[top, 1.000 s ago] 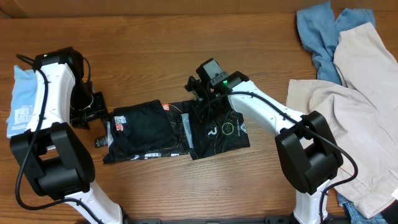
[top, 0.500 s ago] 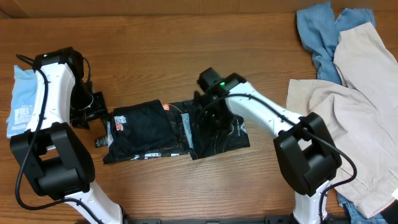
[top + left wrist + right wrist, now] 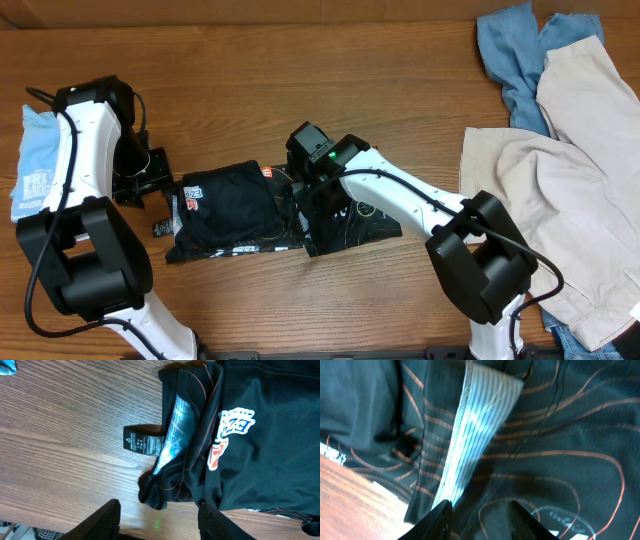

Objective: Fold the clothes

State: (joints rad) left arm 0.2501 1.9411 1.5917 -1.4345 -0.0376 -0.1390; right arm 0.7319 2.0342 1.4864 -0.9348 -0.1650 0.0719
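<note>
The black garment (image 3: 240, 205) with thin orange contour lines lies partly folded mid-table. Its left part bears a red-white label (image 3: 193, 197). My left gripper (image 3: 152, 186) is open and empty just off the garment's left edge. In the left wrist view its fingers (image 3: 160, 522) straddle bare wood below the garment (image 3: 250, 445) and a black tag (image 3: 142, 444). My right gripper (image 3: 308, 178) hovers low over the garment's middle. In the right wrist view its fingers (image 3: 480, 522) are apart over the black fabric (image 3: 560, 435), beside a pale ribbed strip (image 3: 480, 425).
A beige garment (image 3: 580, 180) and a blue one (image 3: 515, 50) are piled at the right edge. A light blue folded piece (image 3: 40, 160) lies at the far left beside the left arm. Bare wood table (image 3: 300, 70) lies behind the black garment.
My right gripper has moved left and down over the black garment's middle. The left arm and the garment's left part have not moved.
</note>
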